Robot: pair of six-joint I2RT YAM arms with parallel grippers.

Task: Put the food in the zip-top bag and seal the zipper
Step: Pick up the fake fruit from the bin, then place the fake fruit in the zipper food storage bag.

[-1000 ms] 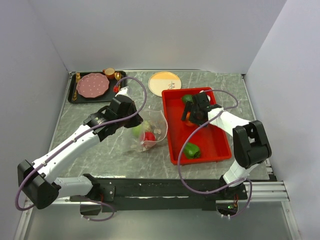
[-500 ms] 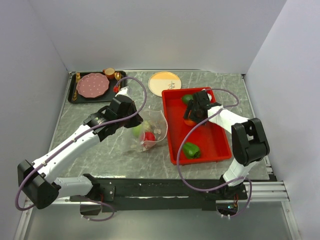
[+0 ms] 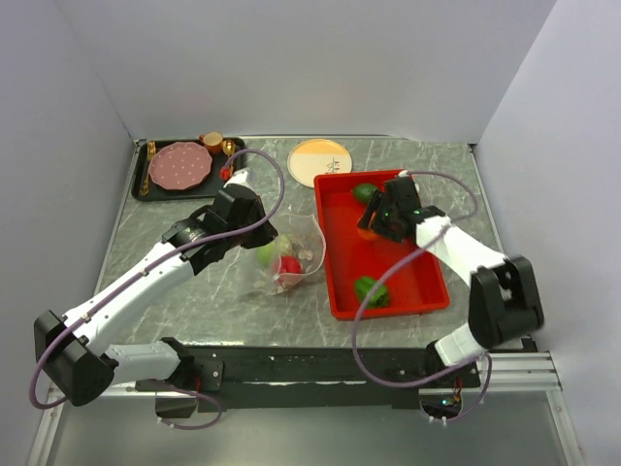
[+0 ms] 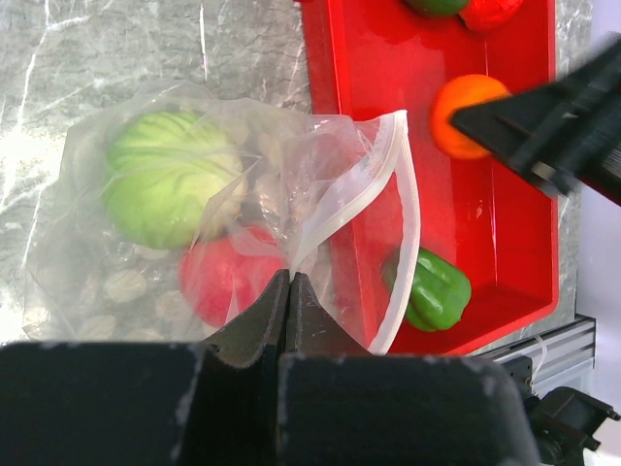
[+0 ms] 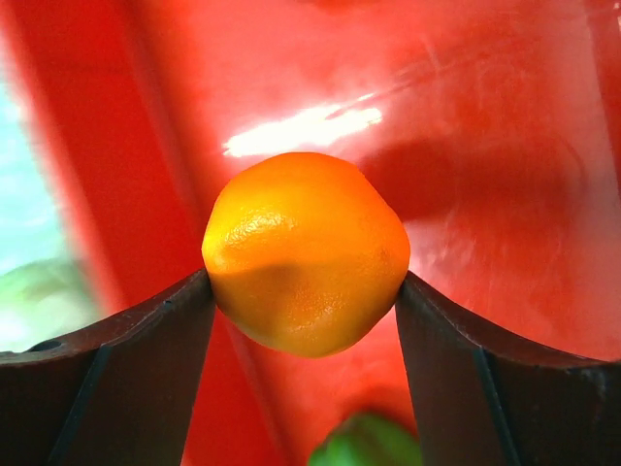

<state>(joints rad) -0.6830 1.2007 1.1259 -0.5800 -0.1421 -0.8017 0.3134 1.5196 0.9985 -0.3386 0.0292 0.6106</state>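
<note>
The clear zip-top bag [image 3: 289, 254] lies left of the red tray [image 3: 427, 282], its mouth facing the tray. My left gripper [image 4: 288, 275] is shut on the bag's upper edge, holding the mouth open. The whitish zipper [image 4: 396, 184] curves round the opening. Inside the bag [image 4: 87, 243] sit a light green food [image 4: 170, 189] and a red one [image 4: 228, 282]. My right gripper [image 5: 306, 282] is shut on an orange food [image 5: 306, 248] above the tray [image 5: 466, 116]. In the top view that gripper [image 3: 376, 225] hangs over the tray's far half. A green pepper [image 3: 370, 290] and a dark green food [image 3: 365, 192] lie in the tray.
A black tray [image 3: 146, 189] with a pink plate [image 3: 179, 165] and a cup [image 3: 212, 142] stands at the far left. A yellow plate [image 3: 320, 161] lies behind the red tray. Walls close the table on three sides.
My right gripper has closed on the orange food, and that arm's elbow has swung out to the right. The left arm and the bag have stayed still.
</note>
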